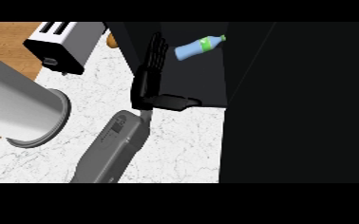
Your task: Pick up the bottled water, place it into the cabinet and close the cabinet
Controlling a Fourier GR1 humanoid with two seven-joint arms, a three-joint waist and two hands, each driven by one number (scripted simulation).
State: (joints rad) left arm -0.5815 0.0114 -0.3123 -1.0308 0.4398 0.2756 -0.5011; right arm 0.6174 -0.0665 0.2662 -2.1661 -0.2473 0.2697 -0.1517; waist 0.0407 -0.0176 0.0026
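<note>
1. The light-blue plastic water bottle with green cap [198, 47] is seen lying tilted inside the dark cabinet [252, 66].
2. The left robot hand [151, 71] is held flat beside it, fingers straight, grasping nothing.

The bottled water [198, 47] lies tilted inside the cabinet [280, 99], at one o'clock from the left hand [151, 76], just apart from its fingers. The toaster [61, 45] stands at ten o'clock on the counter [182, 142]; a pot [32, 114] sits at eight o'clock.
</note>
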